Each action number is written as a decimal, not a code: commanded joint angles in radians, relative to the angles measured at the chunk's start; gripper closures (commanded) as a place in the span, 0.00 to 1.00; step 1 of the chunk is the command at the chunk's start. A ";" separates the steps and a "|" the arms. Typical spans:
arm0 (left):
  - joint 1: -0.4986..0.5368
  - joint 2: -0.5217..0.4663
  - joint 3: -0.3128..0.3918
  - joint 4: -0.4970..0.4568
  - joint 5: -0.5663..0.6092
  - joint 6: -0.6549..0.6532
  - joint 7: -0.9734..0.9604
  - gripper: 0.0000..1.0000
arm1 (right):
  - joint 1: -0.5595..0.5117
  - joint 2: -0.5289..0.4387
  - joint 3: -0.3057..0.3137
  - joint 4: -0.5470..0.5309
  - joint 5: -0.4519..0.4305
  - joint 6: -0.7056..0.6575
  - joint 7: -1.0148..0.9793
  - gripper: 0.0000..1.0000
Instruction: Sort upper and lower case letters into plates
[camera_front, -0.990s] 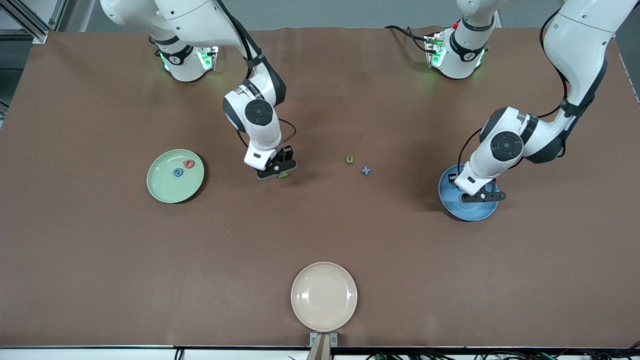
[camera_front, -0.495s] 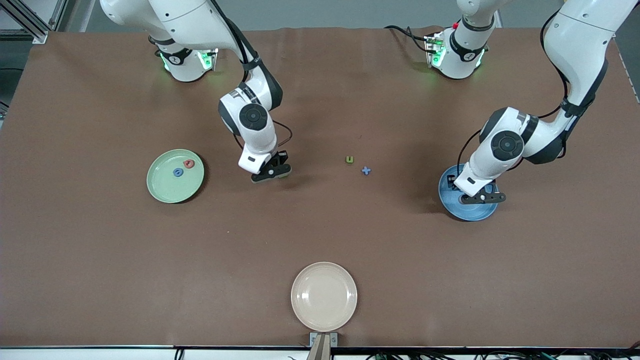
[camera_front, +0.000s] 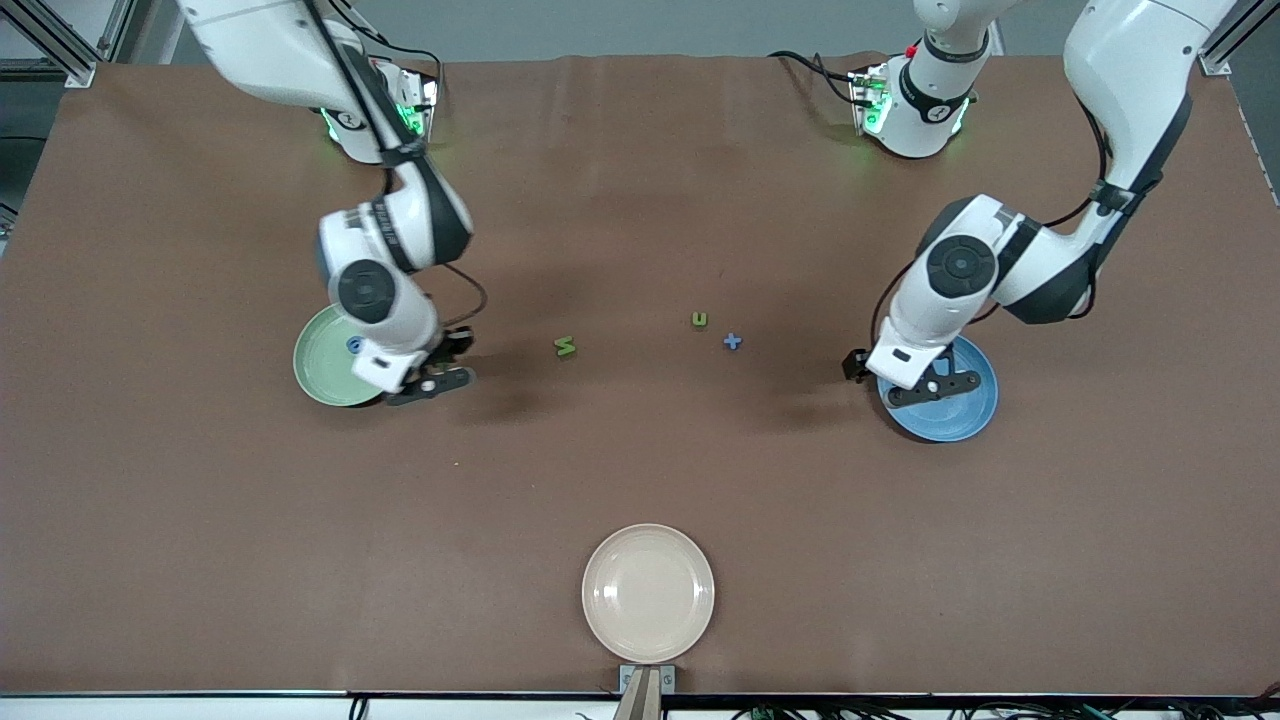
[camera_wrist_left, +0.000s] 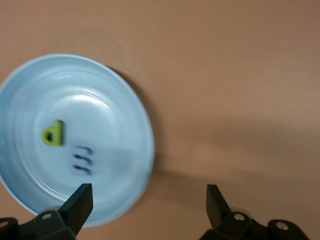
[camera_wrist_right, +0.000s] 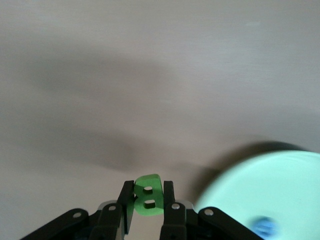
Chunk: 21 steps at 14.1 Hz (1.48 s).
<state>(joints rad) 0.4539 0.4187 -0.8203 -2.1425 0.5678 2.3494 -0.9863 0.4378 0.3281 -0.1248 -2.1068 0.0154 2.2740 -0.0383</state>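
Observation:
My right gripper (camera_front: 430, 383) hangs just beside the light green plate (camera_front: 318, 365), on the side toward the table's middle. It is shut on a green letter B (camera_wrist_right: 148, 196), which stands between its fingers. A blue letter (camera_front: 354, 345) lies in that plate; my arm hides part of the plate. My left gripper (camera_front: 933, 388) is open over the blue plate (camera_front: 955, 415). Nothing is between its fingers (camera_wrist_left: 80, 202). That plate (camera_wrist_left: 125, 100) holds a green letter (camera_wrist_left: 53, 132) and a blue letter (camera_wrist_left: 82, 161). On the bare table lie a green letter (camera_front: 566, 347), a green u (camera_front: 700, 319) and a blue letter (camera_front: 732, 341).
A cream-beige plate (camera_front: 648, 592) sits by the table edge nearest the front camera, with nothing in it. Both robot bases stand along the table edge farthest from that camera. The three loose letters lie between the two coloured plates.
My right gripper closed on the green B mid-table and carried it to the light green plate, uncovering another green letter there. My left gripper opened and rose, moving sideways over the blue plate.

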 joint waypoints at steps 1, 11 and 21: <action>-0.062 0.029 -0.023 0.042 -0.049 -0.021 -0.202 0.00 | -0.155 -0.105 0.020 -0.091 -0.015 -0.027 -0.191 1.00; -0.463 0.181 0.140 0.128 -0.074 0.033 -0.837 0.00 | -0.327 -0.144 0.020 -0.260 -0.015 0.074 -0.304 0.99; -0.523 0.235 0.182 0.122 -0.002 0.140 -0.968 0.03 | -0.341 -0.132 0.028 -0.251 -0.002 0.032 -0.241 0.00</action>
<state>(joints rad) -0.0653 0.6410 -0.6428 -2.0289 0.5393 2.4687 -1.9261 0.1013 0.2215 -0.1206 -2.3484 0.0162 2.3303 -0.3320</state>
